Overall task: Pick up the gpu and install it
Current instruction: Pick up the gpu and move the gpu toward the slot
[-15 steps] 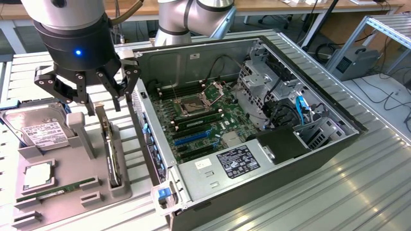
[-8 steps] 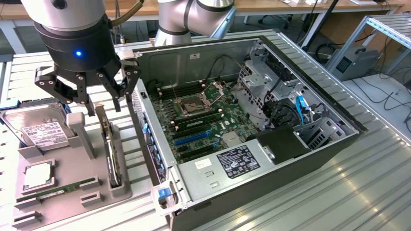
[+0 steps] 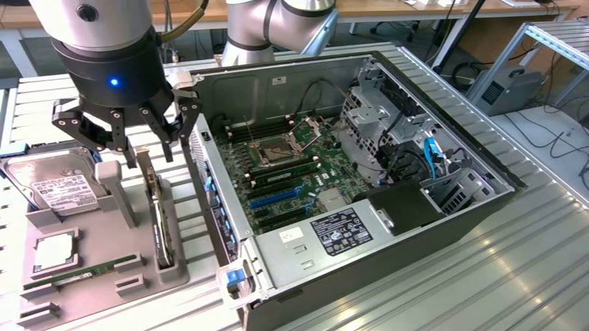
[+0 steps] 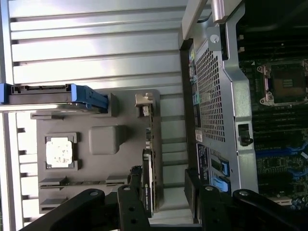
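Exterior view: thin black gpu (image 3: 162,231), standing edgewise.

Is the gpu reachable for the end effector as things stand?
Probably yes: the open end effector hangs right above the gpu, which stands on edge in the grey tray, nothing between them.

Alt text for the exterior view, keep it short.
The arm's open pincer hangs over the gpu, which stands on edge in a grey tray with a hard drive. An open computer case lies to the exterior view's right, motherboard exposed.
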Robot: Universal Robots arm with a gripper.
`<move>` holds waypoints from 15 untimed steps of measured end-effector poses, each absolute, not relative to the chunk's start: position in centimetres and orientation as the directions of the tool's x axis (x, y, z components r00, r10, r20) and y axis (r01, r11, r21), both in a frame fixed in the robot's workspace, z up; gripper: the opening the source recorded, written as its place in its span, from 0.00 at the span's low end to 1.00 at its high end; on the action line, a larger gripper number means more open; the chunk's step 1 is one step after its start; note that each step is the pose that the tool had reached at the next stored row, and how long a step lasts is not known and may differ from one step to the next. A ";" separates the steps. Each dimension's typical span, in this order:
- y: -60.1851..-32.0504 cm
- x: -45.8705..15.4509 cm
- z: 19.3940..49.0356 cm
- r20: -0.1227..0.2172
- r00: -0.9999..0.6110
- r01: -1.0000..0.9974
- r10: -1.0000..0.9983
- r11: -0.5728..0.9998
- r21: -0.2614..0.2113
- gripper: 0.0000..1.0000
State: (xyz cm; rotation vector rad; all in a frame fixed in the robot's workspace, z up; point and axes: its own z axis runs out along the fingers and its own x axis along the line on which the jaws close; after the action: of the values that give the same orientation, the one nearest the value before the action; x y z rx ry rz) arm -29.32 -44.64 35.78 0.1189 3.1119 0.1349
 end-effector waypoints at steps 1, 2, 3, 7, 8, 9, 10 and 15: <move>-44.6 -29.3 35.7 -0.021 -0.997 0.075 0.077 0.993 0.088 0.48; -44.6 -29.3 35.7 -0.021 -0.997 0.075 0.077 0.993 0.088 0.48; -44.6 -29.3 35.7 -0.021 -0.997 0.075 0.077 0.993 0.088 0.48; -44.6 -29.4 35.3 -0.021 -0.997 0.075 0.077 0.993 0.089 0.48; -44.6 -29.4 35.1 -0.021 -0.997 0.075 0.077 0.993 0.089 0.48; -44.6 -29.4 35.0 -0.021 -0.997 0.075 0.077 0.993 0.089 0.48; -44.6 -29.4 34.9 -0.021 -0.997 0.075 0.077 0.993 0.089 0.48; -44.6 -29.4 34.7 -0.021 -0.997 0.075 0.077 0.993 0.089 0.48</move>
State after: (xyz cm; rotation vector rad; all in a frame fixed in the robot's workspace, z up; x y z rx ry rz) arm -29.37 -44.55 34.71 0.1189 3.1119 0.1372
